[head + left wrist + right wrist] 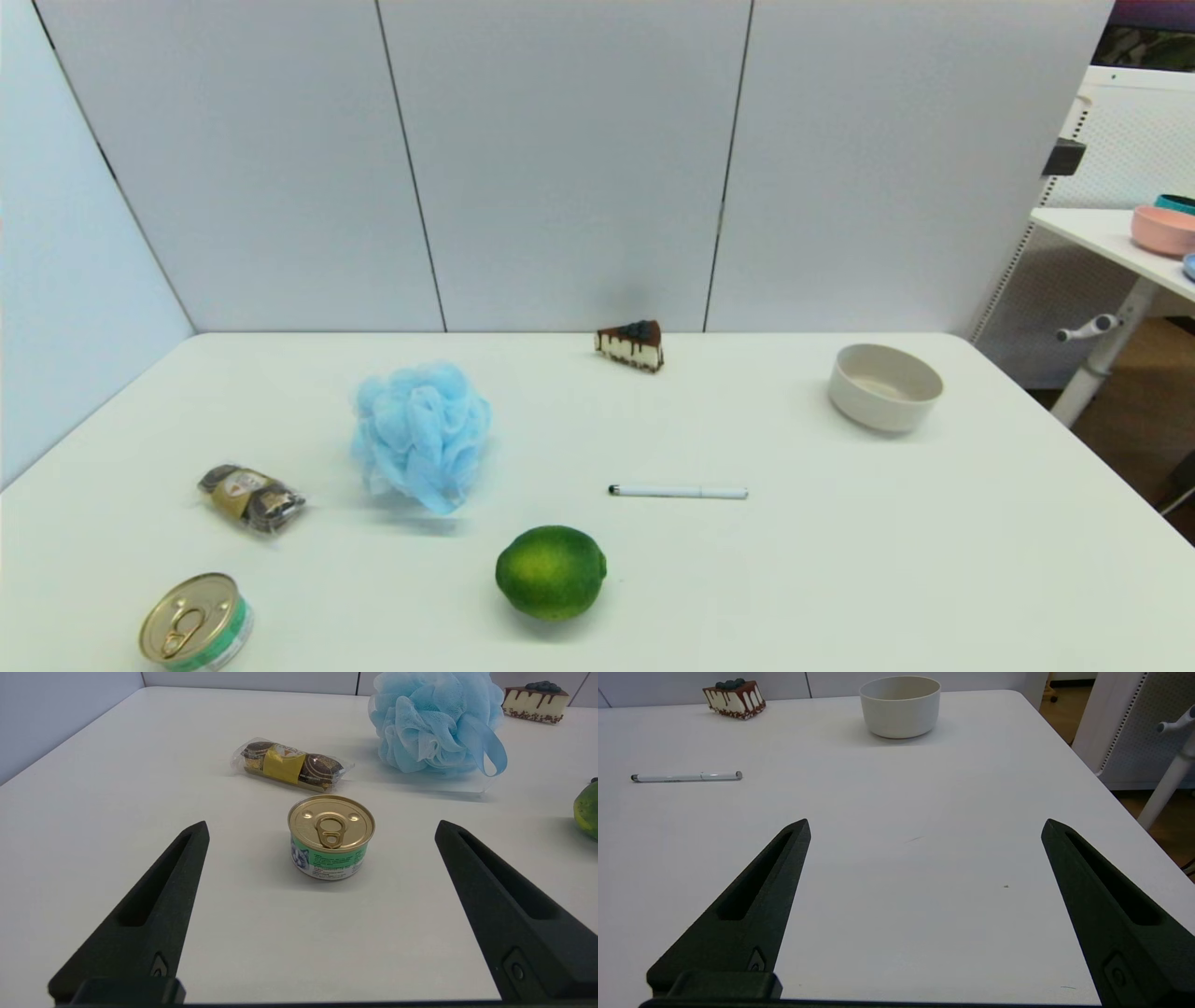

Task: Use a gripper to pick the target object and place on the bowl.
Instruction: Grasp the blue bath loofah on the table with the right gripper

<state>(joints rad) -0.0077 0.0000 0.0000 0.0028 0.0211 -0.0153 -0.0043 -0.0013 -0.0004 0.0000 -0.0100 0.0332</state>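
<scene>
The light-blue mesh pouf (pixel 422 435) sits on the white table left of centre; it also shows in the left wrist view (pixel 434 723), beyond the can. The cream bowl (pixel 884 385) stands empty at the table's back right and shows in the right wrist view (pixel 900 705). Neither gripper shows in the head view. My left gripper (pixel 321 828) is open and empty, low over the table's near left, short of the can. My right gripper (pixel 926 826) is open and empty over bare table at the near right, well short of the bowl.
A green lime (pixel 551 571) lies at front centre, a gold-lidded can (pixel 196 623) at front left, a wrapped chocolate pack (pixel 250 497) left of the pouf, a white pen (pixel 679 491) mid-table, a cake slice (pixel 632 344) at the back. A side table with a pink bowl (pixel 1163 229) stands far right.
</scene>
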